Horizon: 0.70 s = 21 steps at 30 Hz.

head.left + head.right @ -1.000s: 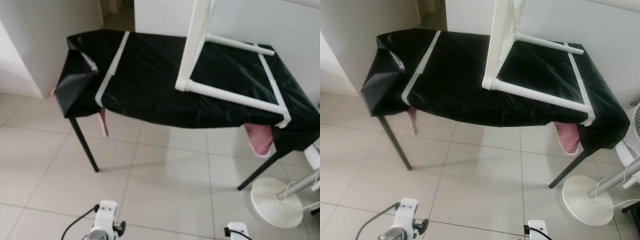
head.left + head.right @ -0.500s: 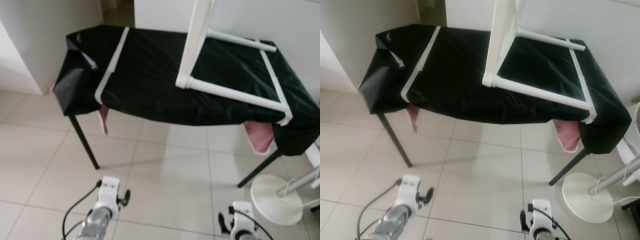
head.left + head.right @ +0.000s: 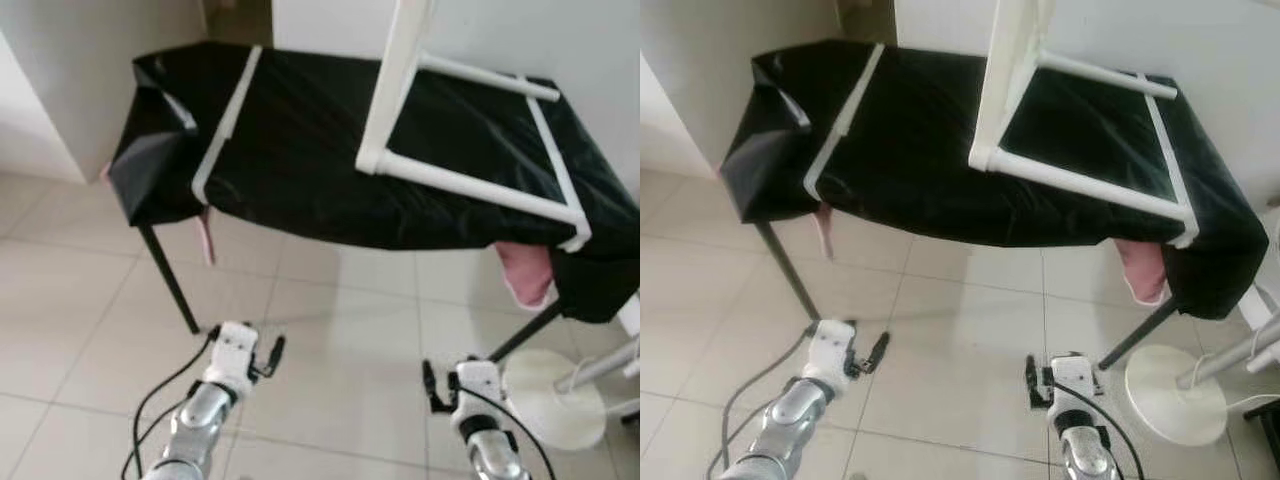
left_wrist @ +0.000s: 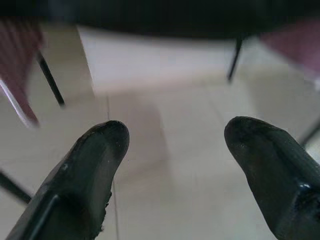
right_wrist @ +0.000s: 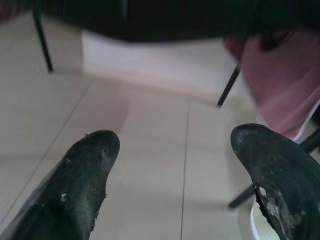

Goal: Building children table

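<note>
Up ahead, our white table frame (image 3: 455,150) lies overturned on the black-covered bench (image 3: 300,150) — well apart from both hands. Our left hand (image 4: 172,150) and right hand (image 5: 175,155) hover low over the tiled floor (image 3: 330,330), fingers spread, holding nothing.

Ahead of me the children table frame (image 3: 430,130) lies on the covered table (image 3: 300,150) toward one o'clock, a fan base (image 3: 545,385) stands on the floor at four o'clock beside it.
</note>
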{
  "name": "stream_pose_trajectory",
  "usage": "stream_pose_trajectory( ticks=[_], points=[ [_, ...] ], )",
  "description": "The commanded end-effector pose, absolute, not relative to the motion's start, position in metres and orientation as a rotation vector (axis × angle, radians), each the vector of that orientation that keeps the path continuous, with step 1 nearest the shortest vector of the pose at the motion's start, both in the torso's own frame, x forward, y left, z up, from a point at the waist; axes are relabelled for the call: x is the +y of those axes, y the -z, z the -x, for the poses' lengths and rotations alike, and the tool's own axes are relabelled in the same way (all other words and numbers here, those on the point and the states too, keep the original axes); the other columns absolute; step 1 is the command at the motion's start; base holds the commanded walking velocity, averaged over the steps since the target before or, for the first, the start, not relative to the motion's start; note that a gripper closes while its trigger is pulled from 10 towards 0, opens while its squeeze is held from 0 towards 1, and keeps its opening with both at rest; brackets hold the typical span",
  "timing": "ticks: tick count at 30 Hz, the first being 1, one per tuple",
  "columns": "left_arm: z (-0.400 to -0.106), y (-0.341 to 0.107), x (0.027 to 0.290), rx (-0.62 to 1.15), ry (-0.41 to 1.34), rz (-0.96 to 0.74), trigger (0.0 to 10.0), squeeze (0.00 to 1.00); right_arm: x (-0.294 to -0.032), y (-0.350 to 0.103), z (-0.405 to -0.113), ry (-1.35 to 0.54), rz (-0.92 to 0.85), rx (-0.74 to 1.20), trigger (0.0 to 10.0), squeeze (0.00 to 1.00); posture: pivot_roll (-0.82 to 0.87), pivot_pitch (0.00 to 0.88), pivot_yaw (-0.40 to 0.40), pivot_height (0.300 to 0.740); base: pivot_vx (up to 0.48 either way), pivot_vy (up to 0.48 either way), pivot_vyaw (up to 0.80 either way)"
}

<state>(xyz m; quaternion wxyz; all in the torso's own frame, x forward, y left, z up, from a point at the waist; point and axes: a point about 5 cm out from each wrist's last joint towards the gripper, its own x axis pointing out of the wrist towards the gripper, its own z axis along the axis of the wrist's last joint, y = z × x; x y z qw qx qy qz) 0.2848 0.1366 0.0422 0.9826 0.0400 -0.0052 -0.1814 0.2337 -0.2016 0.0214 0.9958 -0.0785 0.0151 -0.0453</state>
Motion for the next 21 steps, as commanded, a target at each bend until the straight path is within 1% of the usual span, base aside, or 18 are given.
stream_pose_trajectory(
  ticks=[1,4,6,7,9,14,15,18,21],
  points=[
    [-0.281,-0.045,0.136,-0.021,0.356,-0.057,10.0,0.0,-0.205,-0.026,-0.23,0.134,0.132,0.029,10.0,0.0,-0.01,0.057,-0.037,0.74,0.0,0.0,0.0],
    [-0.281,-0.051,0.134,-0.049,0.346,-0.046,10.0,0.0,-0.203,-0.034,-0.23,0.14,0.114,0.006,10.0,0.0,-0.01,0.053,-0.041,0.74,0.0,0.0,0.0],
    [-0.281,-0.067,0.132,-0.105,0.328,-0.031,10.0,0.0,-0.197,-0.056,-0.231,0.151,0.085,-0.067,10.0,0.0,0.0,0.055,-0.045,0.74,0.0,0.0,0.0],
    [-0.281,-0.067,0.132,-0.105,0.328,-0.031,10.0,0.0,-0.197,-0.056,-0.231,0.151,0.085,-0.067,10.0,0.0,0.0,0.055,-0.045,0.74,0.0,0.0,0.0],
    [-0.285,-0.085,0.129,-0.153,0.327,0.011,10.0,0.0,-0.19,-0.081,-0.236,0.139,0.062,-0.144,10.0,0.0,0.0,0.054,-0.048,0.74,0.0,0.0,0.0],
    [-0.289,-0.094,0.129,-0.176,0.331,0.023,10.0,0.0,-0.187,-0.091,-0.24,0.127,0.059,-0.174,10.0,0.0,0.0,0.052,-0.047,0.74,0.0,0.0,0.0],
    [-0.3,-0.115,0.138,-0.22,0.297,0.047,10.0,0.0,-0.186,-0.114,-0.248,0.108,0.067,-0.258,10.0,0.0,-0.01,0.044,-0.04,0.74,0.0,0.0,0.0],
    [-0.303,-0.126,0.146,-0.242,0.246,0.066,10.0,0.0,-0.187,-0.124,-0.249,0.102,0.055,-0.295,10.0,0.0,-0.01,0.041,-0.038,0.74,0.0,0.0,0.0],
    [-0.3,-0.13,0.146,-0.245,0.223,0.083,10.0,0.0,-0.186,-0.124,-0.245,0.095,0.052,-0.282,10.0,0.0,-0.02,0.037,-0.038,0.74,0.0,0.0,0.0]
  ],
)
